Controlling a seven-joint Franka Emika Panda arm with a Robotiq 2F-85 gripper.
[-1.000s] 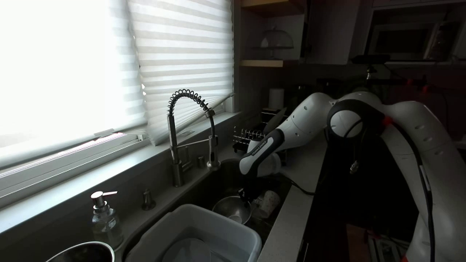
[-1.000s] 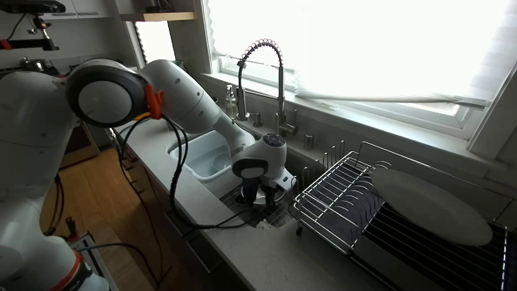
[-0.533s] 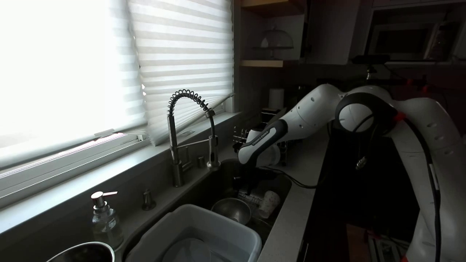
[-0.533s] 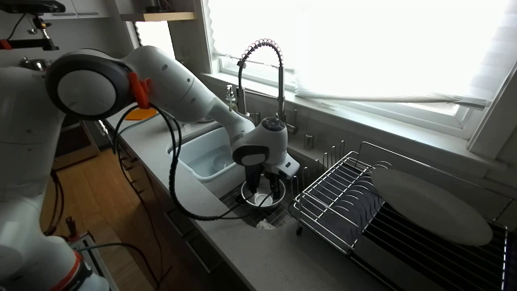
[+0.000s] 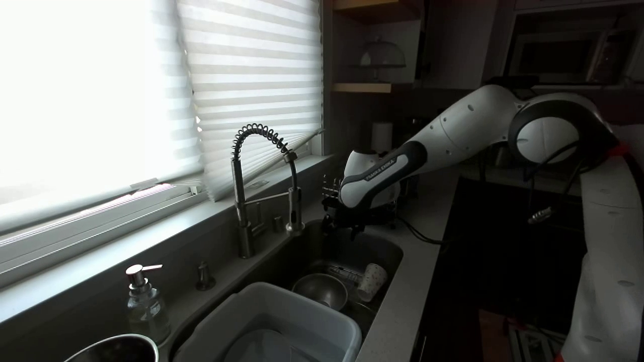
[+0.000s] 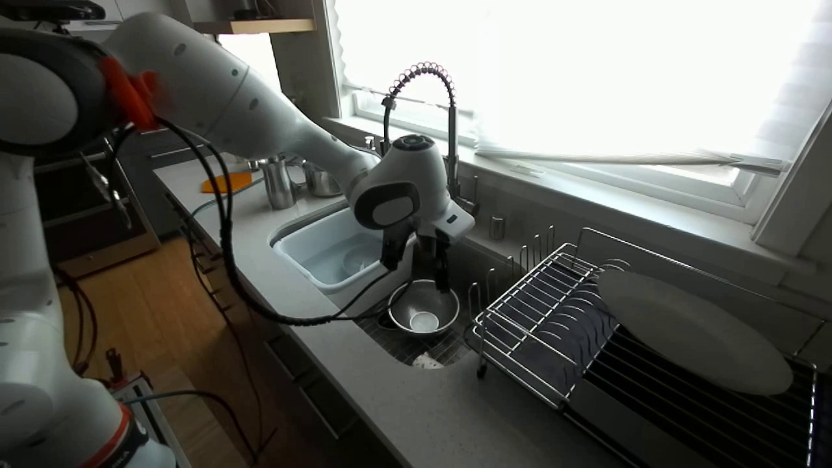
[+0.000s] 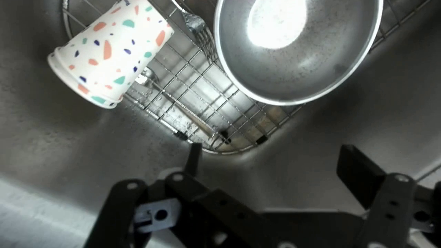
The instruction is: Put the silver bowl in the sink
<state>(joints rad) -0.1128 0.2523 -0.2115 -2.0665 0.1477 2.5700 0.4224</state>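
The silver bowl rests upright on the wire grid in the bottom of the sink. In both exterior views the bowl sits just beside the tub, and something white and round shows in its base; I cannot tell what it is. My gripper stands open above the basin, its fingers wide apart with only bare sink wall seen between them. In an exterior view the gripper hangs higher than the bowl rim, apart from it.
A white tub fills the near part of the basin. A speckled cup and a fork lie beside the bowl. The chrome faucet rises behind the sink, and a dish rack with a large plate stands alongside.
My gripper was down at the bowl; its fingers have spread and it has lifted up and away. The bowl stays behind on the sink floor.
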